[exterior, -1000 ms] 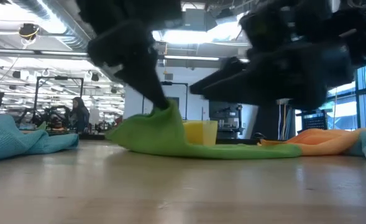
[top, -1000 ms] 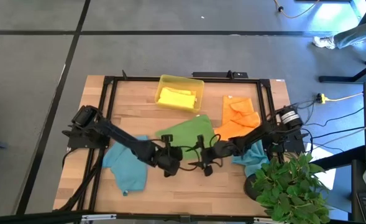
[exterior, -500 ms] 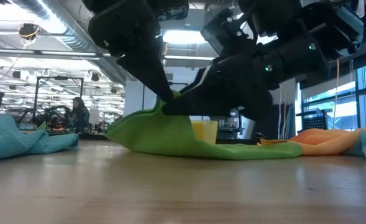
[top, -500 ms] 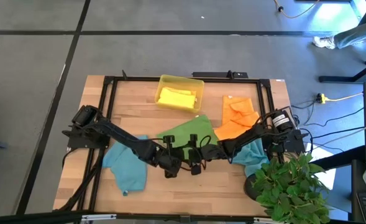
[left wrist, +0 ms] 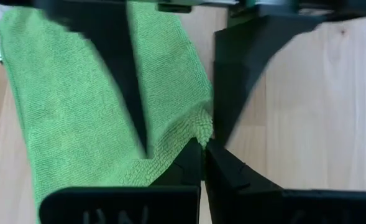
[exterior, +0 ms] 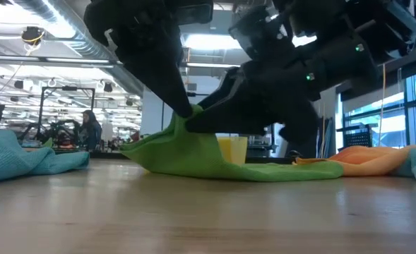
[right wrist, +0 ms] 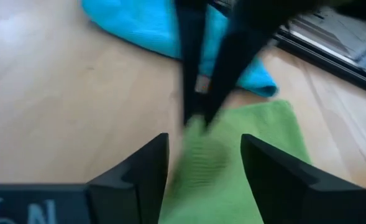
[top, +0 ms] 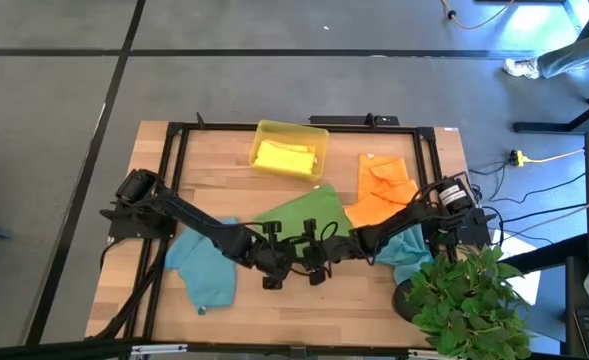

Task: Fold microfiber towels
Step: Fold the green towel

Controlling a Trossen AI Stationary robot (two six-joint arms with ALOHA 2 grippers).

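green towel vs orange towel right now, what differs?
Grip: the green towel has its near corner pinched by the left gripper, with the right gripper open around its edge; nothing touches the orange towel.
Pose: green is lifted into a peak at that corner in the low view; orange lies low and rumpled.
Place: green sits mid-table; orange lies toward the right side.
Shared: both unfolded cloths on the table.
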